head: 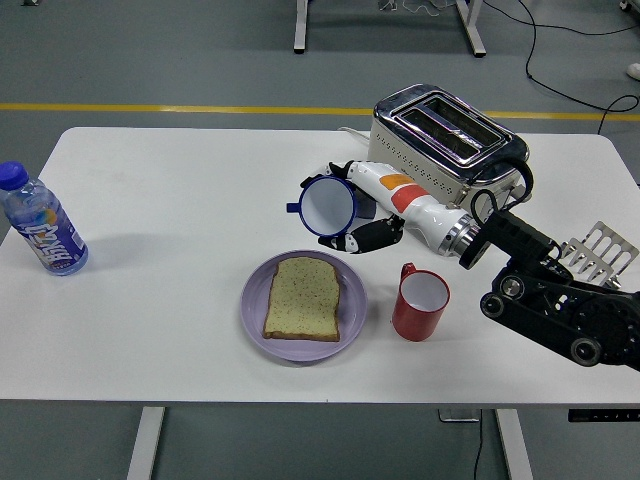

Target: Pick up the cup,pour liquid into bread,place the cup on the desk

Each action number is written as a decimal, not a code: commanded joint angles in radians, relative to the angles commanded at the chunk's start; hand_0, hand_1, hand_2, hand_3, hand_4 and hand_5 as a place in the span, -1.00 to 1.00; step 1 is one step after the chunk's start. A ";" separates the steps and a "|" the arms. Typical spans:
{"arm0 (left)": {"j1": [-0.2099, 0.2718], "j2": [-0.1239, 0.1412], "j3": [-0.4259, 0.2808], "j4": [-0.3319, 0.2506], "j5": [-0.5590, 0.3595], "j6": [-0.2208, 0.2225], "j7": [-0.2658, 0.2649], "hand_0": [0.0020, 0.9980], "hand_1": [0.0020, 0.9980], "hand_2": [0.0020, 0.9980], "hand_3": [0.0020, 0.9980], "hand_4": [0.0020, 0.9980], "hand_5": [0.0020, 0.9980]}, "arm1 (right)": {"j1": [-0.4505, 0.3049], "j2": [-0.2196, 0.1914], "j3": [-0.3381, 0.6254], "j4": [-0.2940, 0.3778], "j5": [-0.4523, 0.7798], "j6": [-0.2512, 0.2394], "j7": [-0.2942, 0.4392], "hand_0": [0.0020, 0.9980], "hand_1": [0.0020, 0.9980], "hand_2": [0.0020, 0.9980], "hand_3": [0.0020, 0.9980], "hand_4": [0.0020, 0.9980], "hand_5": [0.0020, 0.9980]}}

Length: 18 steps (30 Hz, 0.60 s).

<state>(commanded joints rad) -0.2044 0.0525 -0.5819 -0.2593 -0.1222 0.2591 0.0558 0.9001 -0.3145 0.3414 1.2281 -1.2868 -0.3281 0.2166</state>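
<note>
Head view: right robot hand (362, 212) grips blue cup (327, 207) above bread (303, 298).

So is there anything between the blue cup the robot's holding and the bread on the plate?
Nothing visible. The right hand holds the blue cup tilted above bare table, just behind the purple plate with the bread. The red mug stands off to the right.

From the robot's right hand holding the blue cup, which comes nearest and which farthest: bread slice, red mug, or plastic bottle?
1. Slice of brown bread on the purple plate, just below the right hand.
2. Red mug, lower right; almost as close.
3. Clear plastic bottle, far left edge.
</note>
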 joint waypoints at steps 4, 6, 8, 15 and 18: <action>0.002 -0.001 -0.008 0.000 0.015 0.001 0.004 0.38 0.51 0.55 0.22 -0.21 1.00 | -0.017 -0.008 0.027 0.043 0.075 0.030 -0.056 -0.05 -0.17 0.05 0.07 0.25 -1.00; 0.002 -0.001 -0.009 0.000 0.015 0.000 0.004 0.38 0.51 0.55 0.22 -0.21 1.00 | -0.029 -0.013 0.051 0.071 0.120 0.045 -0.085 -0.05 -0.17 0.05 0.07 0.25 -1.00; 0.003 -0.001 -0.010 0.000 0.016 0.001 0.004 0.38 0.51 0.55 0.22 -0.21 1.00 | -0.036 -0.016 0.064 0.086 0.147 0.055 -0.101 -0.05 -0.17 0.05 0.07 0.25 -1.00; 0.005 -0.002 -0.009 0.001 0.015 0.000 0.005 0.38 0.51 0.55 0.22 -0.21 1.00 | -0.061 -0.011 0.121 0.123 0.276 0.102 -0.169 -0.05 -0.17 0.05 0.06 0.25 -1.00; 0.005 -0.001 -0.004 0.001 0.008 -0.001 0.002 0.38 0.51 0.55 0.22 -0.21 1.00 | -0.084 -0.014 0.161 0.151 0.335 0.105 -0.216 -0.06 -0.17 0.06 0.06 0.25 -1.00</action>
<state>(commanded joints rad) -0.1991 0.0515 -0.5857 -0.2586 -0.1141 0.2578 0.0579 0.8156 -0.3289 0.5027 1.3793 -0.9515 -0.2227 0.0009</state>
